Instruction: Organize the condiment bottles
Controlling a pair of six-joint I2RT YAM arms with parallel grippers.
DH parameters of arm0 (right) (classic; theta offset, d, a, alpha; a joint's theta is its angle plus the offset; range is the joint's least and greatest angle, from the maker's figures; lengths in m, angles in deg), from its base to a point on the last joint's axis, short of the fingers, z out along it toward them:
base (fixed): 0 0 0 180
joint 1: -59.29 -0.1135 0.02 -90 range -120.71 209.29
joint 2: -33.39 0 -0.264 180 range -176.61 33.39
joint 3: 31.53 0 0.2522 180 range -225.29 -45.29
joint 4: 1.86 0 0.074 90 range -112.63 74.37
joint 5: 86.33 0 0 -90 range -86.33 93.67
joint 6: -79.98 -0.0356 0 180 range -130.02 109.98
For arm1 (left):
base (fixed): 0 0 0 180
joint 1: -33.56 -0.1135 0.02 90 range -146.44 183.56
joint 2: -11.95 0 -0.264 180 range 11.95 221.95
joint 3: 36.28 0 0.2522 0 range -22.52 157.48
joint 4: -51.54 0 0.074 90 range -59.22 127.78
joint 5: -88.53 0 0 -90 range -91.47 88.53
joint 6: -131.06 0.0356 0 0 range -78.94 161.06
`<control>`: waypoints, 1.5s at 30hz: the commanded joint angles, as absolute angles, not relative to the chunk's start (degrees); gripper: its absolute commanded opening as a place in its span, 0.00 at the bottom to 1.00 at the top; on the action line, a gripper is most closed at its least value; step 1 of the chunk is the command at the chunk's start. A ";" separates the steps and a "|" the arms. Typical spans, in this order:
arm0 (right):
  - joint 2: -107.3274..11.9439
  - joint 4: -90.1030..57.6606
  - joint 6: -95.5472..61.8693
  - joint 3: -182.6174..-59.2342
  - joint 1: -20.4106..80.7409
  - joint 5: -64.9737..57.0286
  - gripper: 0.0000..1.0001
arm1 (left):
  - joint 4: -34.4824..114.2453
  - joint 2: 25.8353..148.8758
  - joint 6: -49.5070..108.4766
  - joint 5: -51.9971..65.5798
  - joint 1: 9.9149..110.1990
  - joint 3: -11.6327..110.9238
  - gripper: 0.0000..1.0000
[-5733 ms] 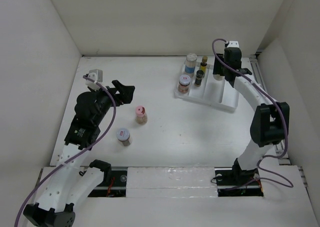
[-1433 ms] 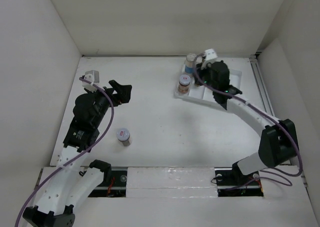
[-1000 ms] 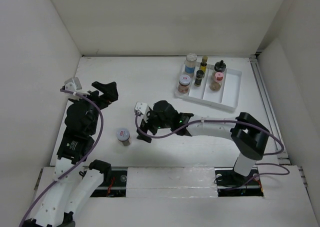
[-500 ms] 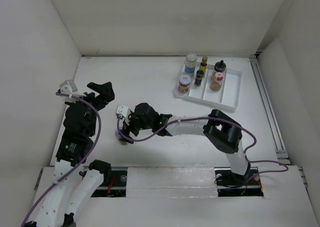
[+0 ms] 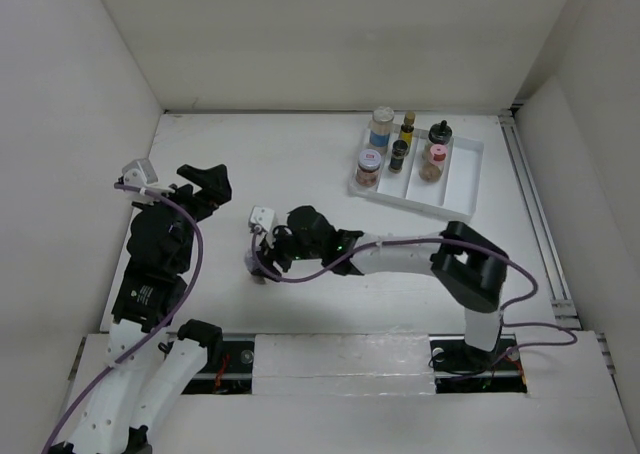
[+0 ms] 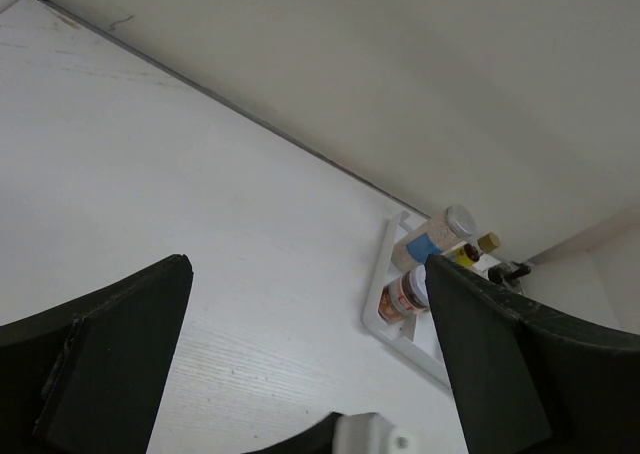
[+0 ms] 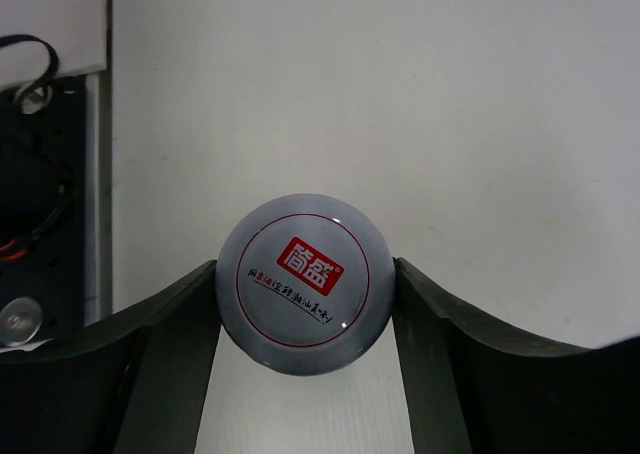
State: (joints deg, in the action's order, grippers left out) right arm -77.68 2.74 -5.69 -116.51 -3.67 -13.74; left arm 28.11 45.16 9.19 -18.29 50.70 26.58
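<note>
White bench (image 7: 400,94): my right gripper (image 7: 305,309) clasps the upright red-labelled jar (image 7: 304,274) from both sides, mid-frame. Left gripper (image 6: 305,274) gapes open, farther off at frame left.

White shells and black motor housings on left arm (image 5: 150,264); purple cable (image 5: 196,236) looped along it, white camera block (image 5: 137,170) at wrist. Matte black left tool (image 6: 308,269), broad wedge-shaped fingers (image 6: 95,369) with flat inner faces. Slim white links and black elbow housing on right arm (image 5: 400,256); same purple cabling, white wrist block (image 5: 262,217). Black right tool (image 7: 305,267), fingers (image 7: 165,364) tapering to narrow tips.
</note>
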 commanded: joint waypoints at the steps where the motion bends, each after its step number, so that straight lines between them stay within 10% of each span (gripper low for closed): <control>1: -62.26 16.54 -7.74 -113.26 0.04 -13.30 0.58 | 30.39 45.96 10.04 -15.80 50.52 26.61 0.99; 12: -34.21 1.26 -8.79 -98.04 23.94 7.87 0.56 | 32.42 51.85 13.03 -4.90 50.52 26.78 0.99; 25: -44.47 -1.30 -13.53 -100.39 48.11 5.70 0.54 | 32.94 54.14 14.08 -0.59 50.52 26.78 0.99; 45: -58.72 9.34 -18.54 -99.70 51.65 11.31 0.58 | 33.47 55.89 14.61 1.08 50.52 26.78 0.99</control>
State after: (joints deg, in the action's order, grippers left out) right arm -59.97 -1.04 -16.07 -97.41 51.19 8.95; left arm 30.73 56.07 13.73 0.09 50.70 26.58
